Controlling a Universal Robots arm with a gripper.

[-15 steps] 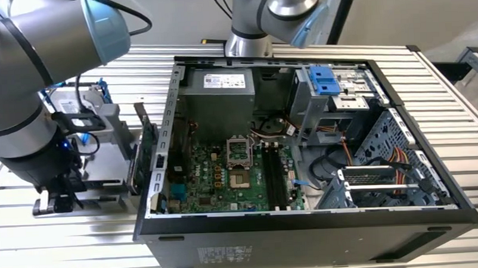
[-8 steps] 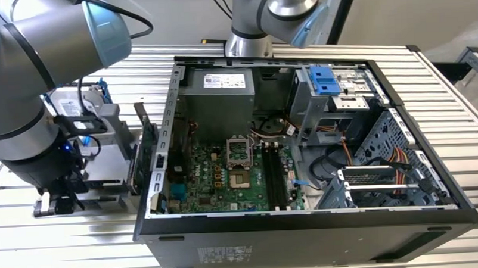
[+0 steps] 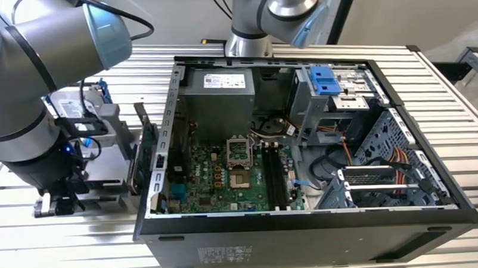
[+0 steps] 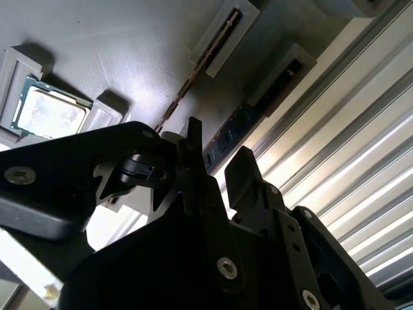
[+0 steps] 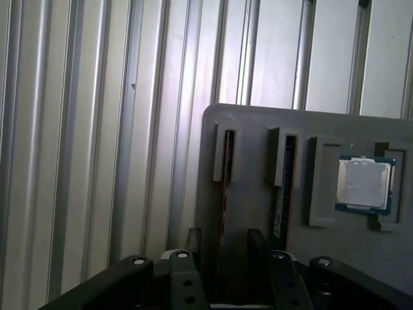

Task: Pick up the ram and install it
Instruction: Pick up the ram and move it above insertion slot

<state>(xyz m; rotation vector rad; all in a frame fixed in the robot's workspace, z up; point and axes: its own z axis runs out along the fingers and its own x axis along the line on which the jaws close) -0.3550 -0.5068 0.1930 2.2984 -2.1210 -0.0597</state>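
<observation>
Only "DELL" on the green motherboard can be read. A white sticker (image 3: 223,81) sits on the grey power supply (image 3: 214,111) inside the computer case (image 3: 432,213), and a pale label (image 3: 225,253) sits on the case's outer wall. The print on both is beyond telling.

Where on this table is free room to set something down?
Bare ribbed table lies at the exterior view's right of the computer case, and at that view's lower left corner. Crowded: the grey holder, where the gripper hangs.
</observation>
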